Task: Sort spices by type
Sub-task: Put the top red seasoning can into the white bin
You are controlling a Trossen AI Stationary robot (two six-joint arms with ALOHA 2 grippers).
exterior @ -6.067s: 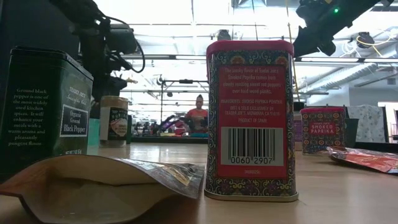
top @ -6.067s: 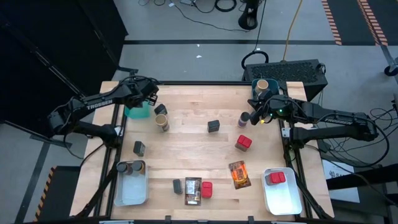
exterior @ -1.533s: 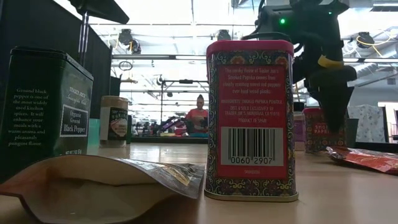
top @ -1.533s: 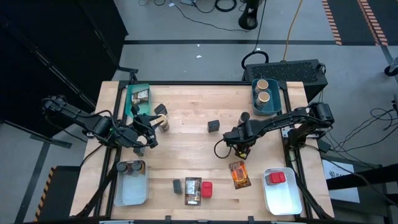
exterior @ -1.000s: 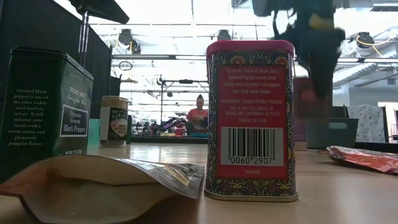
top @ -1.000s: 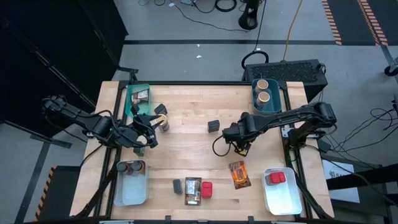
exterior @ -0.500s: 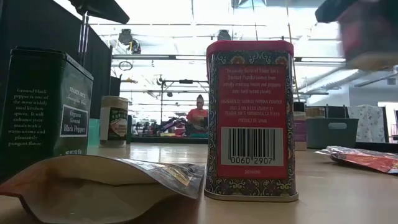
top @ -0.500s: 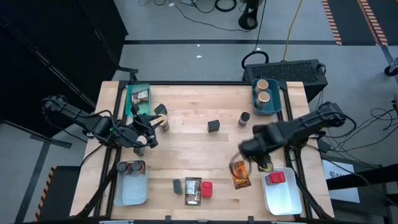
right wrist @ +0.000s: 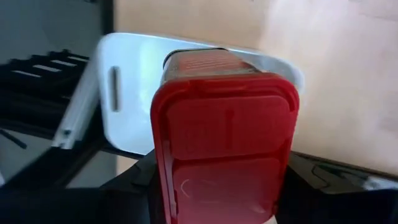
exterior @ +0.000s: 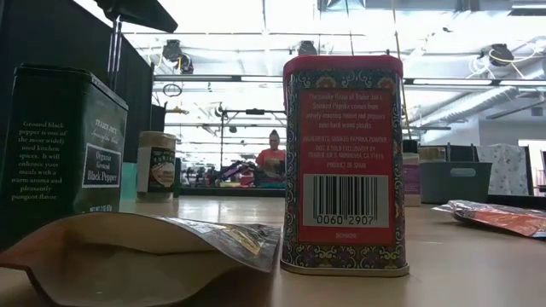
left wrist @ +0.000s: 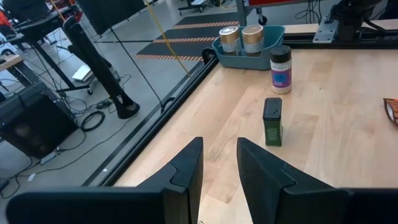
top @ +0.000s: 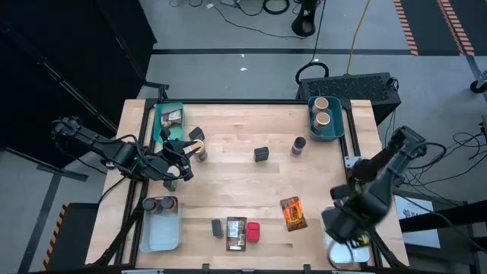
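**Red tin held over the white bin at the bench's right front corner**

We see the right end effector [top: 346, 228] at the right front corner of the bench [top: 251, 190], clamped on a red tin [right wrist: 225, 146]. In the right wrist view the tin fills the space between the dark fingers, with a white bin [right wrist: 124, 93] directly behind it. From above, the arm covers part of that bin, so we cannot tell whether the tin touches it.

The left end effector [top: 176, 161] sits high near the bench's left edge, beside a tan cylinder [top: 198, 149] and a dark tin [top: 195, 134]. Its fingers [left wrist: 186, 171] stand a narrow gap apart with nothing visible between them.

Elsewhere we count:
- a teal bin [top: 158, 122] at the back left with a packet [top: 174, 117] inside;
- a second teal bin [top: 339, 131] at the back right holding two tan cylinders [top: 322, 111];
- a purple-labelled jar [top: 298, 144] just beside that bin;
- a dark green tin [top: 262, 154] standing upright mid-bench;
- an orange packet [top: 292, 212] lying flat near the right front;
- a dark tin [top: 218, 227], a brown packet [top: 236, 232] and another red tin [top: 253, 231] in a row at the front edge;
- a clear bin [top: 161, 232] at the front left with two dark jars [top: 155, 204] inside.

A person [exterior: 271, 159] shows far behind the bench.
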